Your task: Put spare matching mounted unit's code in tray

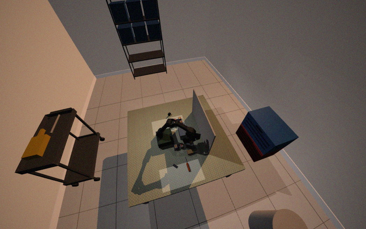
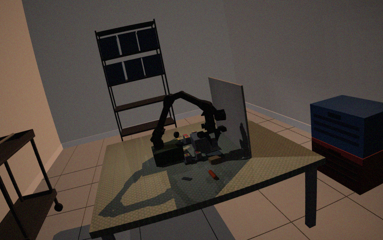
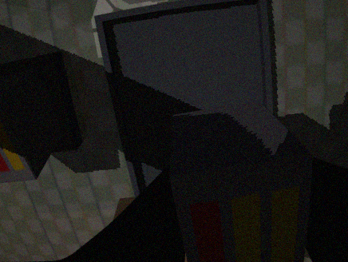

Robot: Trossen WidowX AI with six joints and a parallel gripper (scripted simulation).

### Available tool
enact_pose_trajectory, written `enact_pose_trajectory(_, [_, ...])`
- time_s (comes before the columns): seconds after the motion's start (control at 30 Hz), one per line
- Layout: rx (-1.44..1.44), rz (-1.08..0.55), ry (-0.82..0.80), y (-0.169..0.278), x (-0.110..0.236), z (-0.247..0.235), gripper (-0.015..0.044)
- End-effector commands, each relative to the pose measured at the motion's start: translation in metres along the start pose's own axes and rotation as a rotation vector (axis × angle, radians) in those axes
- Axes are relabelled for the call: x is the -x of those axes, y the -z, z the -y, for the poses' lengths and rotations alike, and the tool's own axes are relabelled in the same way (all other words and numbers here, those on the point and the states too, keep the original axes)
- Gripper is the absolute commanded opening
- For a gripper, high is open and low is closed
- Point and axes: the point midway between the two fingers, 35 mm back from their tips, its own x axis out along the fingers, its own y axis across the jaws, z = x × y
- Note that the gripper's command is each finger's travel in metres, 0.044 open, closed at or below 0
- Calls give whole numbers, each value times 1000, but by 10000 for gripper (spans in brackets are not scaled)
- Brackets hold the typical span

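While the room around it holds a tall shelf rack (image 1: 122,45) at the upper middle of the top view, a dark cart (image 1: 81,122) at the left and a blue cabinet (image 1: 270,129) at the right, the green counter (image 1: 140,189) fills the centre of that frame. On the counter an upright grey panel (image 2: 228,113) stands just right of centre in the exterior view, and the black arm (image 2: 186,97) arches from its dark base block (image 2: 166,155) toward that panel, its wrist pointing downward. Below the wrist, in the middle of the exterior frame, sits a grey tray (image 3: 191,53), which in the wrist view takes up the upper centre as a flat rimmed rectangle. The claw (image 2: 210,131) is clamped on a dark spare (image 3: 241,207), a box-shaped part whose face shows three vertical stripes, red, then two dim yellowish ones, at the lower right of the wrist frame; the spare overlaps the tray's lower right corner there, though whether it touches the tray cannot be told in the dim light. Another striped spare (image 3: 10,160) shows at the left edge of the wrist view. Lower on the counter lie an orange-handled screwdriver (image 1: 188,165) and, just left of it, a small dark chip (image 1: 175,165).
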Motion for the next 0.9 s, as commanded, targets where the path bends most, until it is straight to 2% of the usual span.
enact_pose_trajectory(0.0, [-3,-2,-2,0,-4,-1,0])
enact_pose_trajectory(0.87, [-3,-2,-2,-2,-29,-3,0])
